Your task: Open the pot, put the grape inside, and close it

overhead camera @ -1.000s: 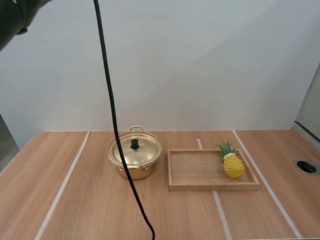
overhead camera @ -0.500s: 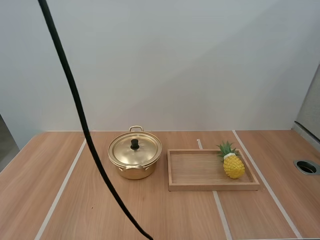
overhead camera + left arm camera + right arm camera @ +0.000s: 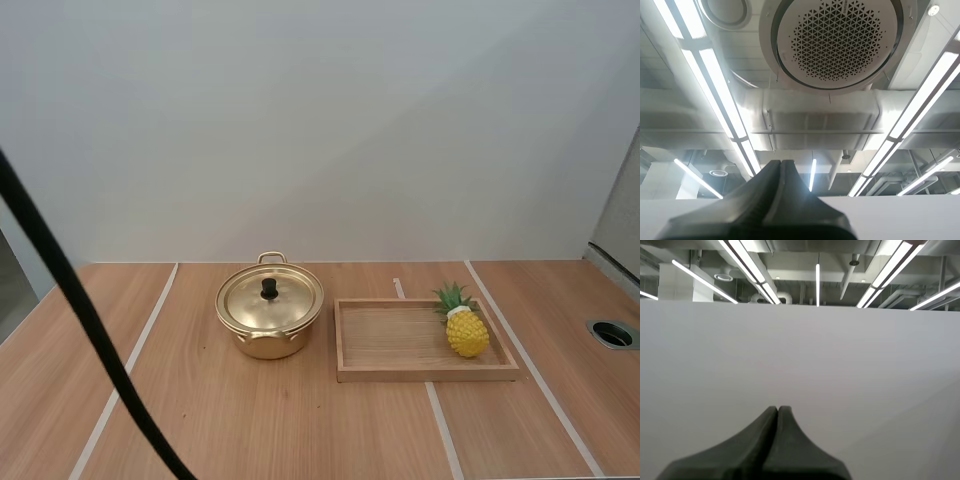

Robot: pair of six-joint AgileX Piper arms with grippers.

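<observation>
We find nothing on the table [image 3: 250, 430] shifted in the last second, so we judge the job already done. Left to right we count one pot [image 3: 268, 328] with its one lid [image 3: 270, 300] seated, then one wooden tray [image 3: 385, 338] carrying one pineapple [image 3: 467, 330], not grapes, at its right end. The left gripper [image 3: 781, 162] and the right gripper [image 3: 778, 409] each have their fingers pressed together on nothing.

Dark left arm swung clear of high view's upper-left corner.
</observation>
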